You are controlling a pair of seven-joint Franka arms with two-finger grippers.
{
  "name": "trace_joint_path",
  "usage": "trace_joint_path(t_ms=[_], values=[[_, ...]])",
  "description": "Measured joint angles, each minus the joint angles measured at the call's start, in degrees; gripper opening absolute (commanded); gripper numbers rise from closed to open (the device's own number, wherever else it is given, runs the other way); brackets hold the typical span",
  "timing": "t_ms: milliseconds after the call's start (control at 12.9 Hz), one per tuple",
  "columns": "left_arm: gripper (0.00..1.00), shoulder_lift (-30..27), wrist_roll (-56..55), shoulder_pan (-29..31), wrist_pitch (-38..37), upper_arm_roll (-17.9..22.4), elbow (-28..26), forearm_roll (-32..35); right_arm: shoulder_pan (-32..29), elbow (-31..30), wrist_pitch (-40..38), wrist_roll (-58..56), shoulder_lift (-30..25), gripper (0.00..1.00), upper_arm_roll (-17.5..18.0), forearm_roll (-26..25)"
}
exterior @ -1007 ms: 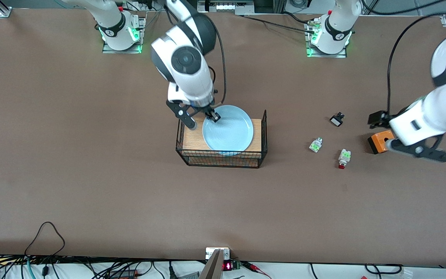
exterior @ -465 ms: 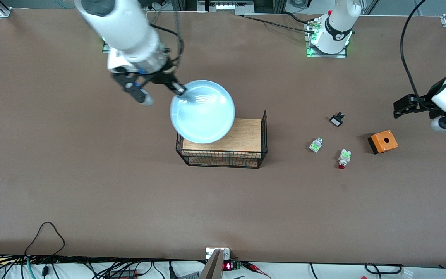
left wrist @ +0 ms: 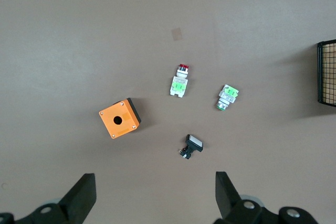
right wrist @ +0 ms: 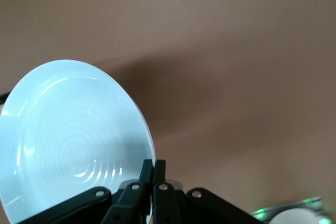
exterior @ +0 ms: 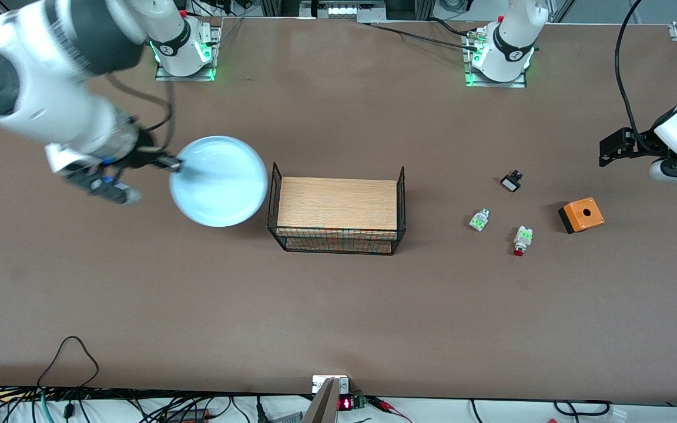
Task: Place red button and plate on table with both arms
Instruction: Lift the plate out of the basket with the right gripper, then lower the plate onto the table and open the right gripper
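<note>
- Carrying the plate (exterior: 219, 181) by one thin pinch at its rim is your main risk: the right end effector (exterior: 175, 165) holds it in the air over the bare surface (exterior: 338, 305), beside the wire rack (exterior: 337, 207) toward the right arm's end, and a quick swing or hard touchdown could twist the glossy plate loose.
- Watch the tilt as you lower it; in the right wrist view the plate (right wrist: 73, 135) hangs tilted from the closed fingers (right wrist: 147, 174), so one edge may land first.
- You have the left end effector (left wrist: 152, 195) spread wide and empty over the surface near the orange box (exterior: 581, 215).
- Mind the red button (exterior: 521, 239): it lies on the surface by a lookalike green-and-white part (exterior: 479, 220), which you could grab by mistake.
</note>
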Motion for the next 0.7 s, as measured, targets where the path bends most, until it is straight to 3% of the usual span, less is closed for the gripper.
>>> trace_joint_path(t_ms=[387, 697], values=[[1.00, 0.00, 0.07, -0.08, 0.00, -0.09, -0.01, 0.00, -8.78, -10.44, 7.94, -19.40, 0.39, 0.00, -0.08, -3.96], [1.00, -0.06, 0.07, -0.36, 0.01, -0.18, 0.00, 0.00, -12.23, -25.82, 28.60, -29.61, 1.79, 0.00, -0.03, -4.88]])
